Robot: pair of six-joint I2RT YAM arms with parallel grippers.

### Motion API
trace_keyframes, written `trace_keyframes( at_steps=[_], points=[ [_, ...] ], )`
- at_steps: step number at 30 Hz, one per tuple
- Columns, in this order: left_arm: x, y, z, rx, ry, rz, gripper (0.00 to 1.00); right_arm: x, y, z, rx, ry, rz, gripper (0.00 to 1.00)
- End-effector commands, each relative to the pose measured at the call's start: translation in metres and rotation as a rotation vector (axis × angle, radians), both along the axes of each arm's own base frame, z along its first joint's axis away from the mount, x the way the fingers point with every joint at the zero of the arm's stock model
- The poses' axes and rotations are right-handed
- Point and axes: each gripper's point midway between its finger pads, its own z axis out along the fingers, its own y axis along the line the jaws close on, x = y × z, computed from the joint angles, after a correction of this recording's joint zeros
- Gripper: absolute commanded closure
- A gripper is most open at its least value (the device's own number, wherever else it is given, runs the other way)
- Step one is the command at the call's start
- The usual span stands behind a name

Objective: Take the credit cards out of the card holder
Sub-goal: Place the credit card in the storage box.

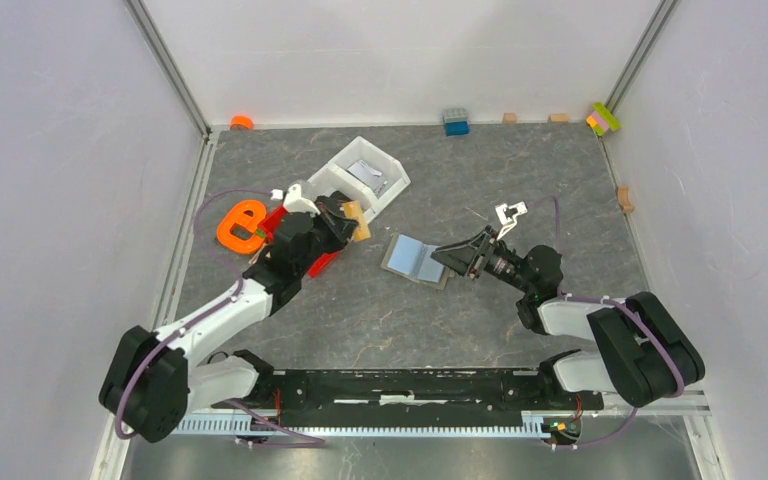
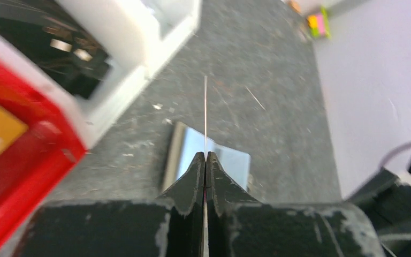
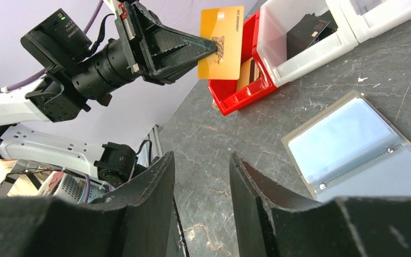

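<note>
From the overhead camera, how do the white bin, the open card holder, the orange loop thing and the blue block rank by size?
Largest to smallest, as they look from above:
1. white bin
2. card holder
3. orange loop, only a little smaller
4. blue block

We saw bare table on the near side of the card holder, open to either arm. To its left the red bin and white bin stood close together, the left gripper and its gold card hanging above them. The right gripper crowded the holder's right edge. Side walls closed both flanks.
</note>
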Motion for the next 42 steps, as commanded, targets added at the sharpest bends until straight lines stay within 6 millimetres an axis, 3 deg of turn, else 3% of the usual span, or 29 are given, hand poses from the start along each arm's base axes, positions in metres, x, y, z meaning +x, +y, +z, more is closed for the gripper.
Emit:
trace_keyframes(
  at_steps=[1, 6, 11, 18, 24, 27, 36, 37, 40, 42],
  points=[
    [0.012, 0.062, -0.005, 0.117, -0.003, 0.318, 0.98, -0.003, 0.0, 0.022, 0.04, -0.067, 0.007, 0.53],
    [0.019, 0.1, -0.015, 0.202, 0.037, 0.485, 0.98, -0.006, 0.0, 0.028, 0.057, -0.077, 0.01, 0.53],
    [0.024, 0.126, -0.038, 0.291, 0.149, 0.609, 0.98, -0.006, 0.0, 0.027, 0.065, -0.069, 0.015, 0.53],
    [0.035, 0.135, -0.056, 0.312, 0.203, 0.637, 0.98, -0.008, 0.001, 0.03, 0.099, -0.064, 0.033, 0.53],
    [0.041, 0.134, -0.073, 0.332, 0.268, 0.617, 0.98, -0.002, 0.001, 0.02, 0.052, -0.075, 0.006, 0.53],
    [0.042, 0.134, -0.076, 0.329, 0.293, 0.619, 0.95, 0.004, 0.0, 0.012, 0.013, -0.065, -0.016, 0.53],
    [0.042, 0.144, -0.079, 0.356, 0.294, 0.644, 0.91, 0.004, -0.003, 0.014, -0.006, -0.084, -0.033, 0.53],
    [0.042, 0.144, -0.08, 0.359, 0.299, 0.641, 0.86, 0.003, -0.003, 0.014, -0.004, -0.084, -0.032, 0.53],
    [0.042, 0.143, -0.077, 0.362, 0.297, 0.634, 0.53, 0.003, -0.003, 0.015, -0.003, -0.088, -0.034, 0.53],
    [0.041, 0.141, -0.072, 0.344, 0.281, 0.626, 0.39, 0.004, -0.003, 0.014, -0.006, -0.088, -0.036, 0.53]
  ],
)
